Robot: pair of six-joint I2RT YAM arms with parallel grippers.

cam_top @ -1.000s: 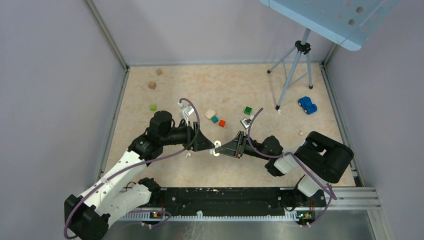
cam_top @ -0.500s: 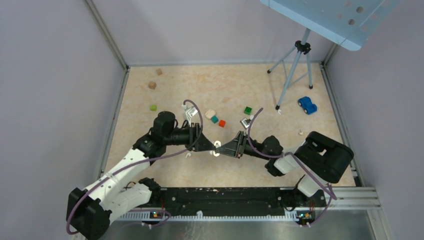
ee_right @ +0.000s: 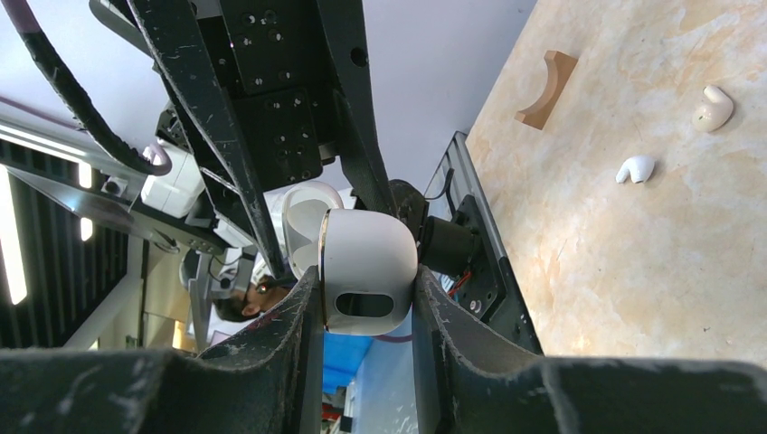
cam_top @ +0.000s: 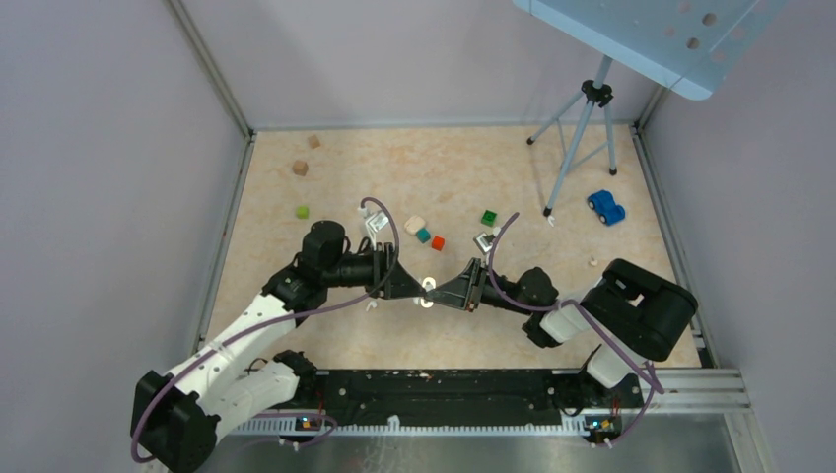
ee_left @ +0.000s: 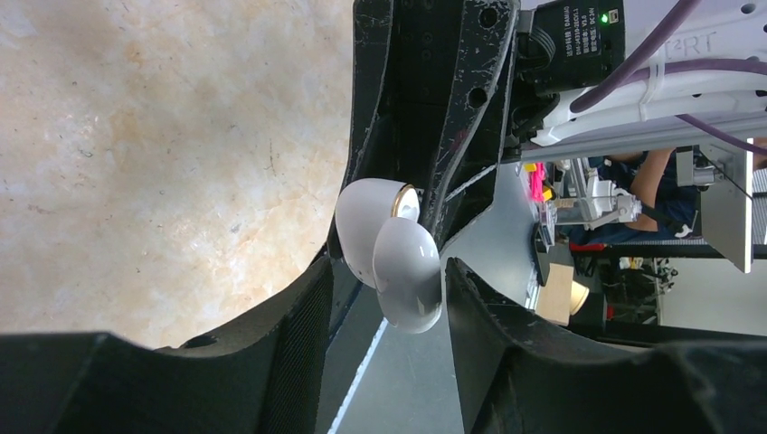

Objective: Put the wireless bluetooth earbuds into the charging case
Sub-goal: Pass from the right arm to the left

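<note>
The charging case (cam_top: 428, 290) is white with a gold rim and hangs in the air between both grippers. My right gripper (cam_top: 440, 292) is shut on its body (ee_right: 369, 271), the oval port facing the right wrist camera (ee_right: 366, 276). The lid (ee_left: 409, 276) stands partly open from the body (ee_left: 366, 226). My left gripper (cam_top: 416, 288) has its jaws either side of the lid (ee_left: 389, 271), with a gap on one side. Two earbuds lie on the table in the right wrist view, one white (ee_right: 636, 168), one creamier (ee_right: 713, 107). One earbud (cam_top: 372, 305) shows by the left arm.
A beige block (cam_top: 413, 225), teal cube (cam_top: 423, 235), red cube (cam_top: 438, 242) and green cubes (cam_top: 489, 218) (cam_top: 302, 211) lie behind the grippers. Wooden blocks (cam_top: 300, 168) are far left, a tripod (cam_top: 582, 128) and blue toy car (cam_top: 606, 207) far right. A wooden arch (ee_right: 547, 88) lies near the earbuds.
The left arm's elbow and cable shifted slightly a second ago; since then my left gripper has closed further. Both grippers stay at the case.
</note>
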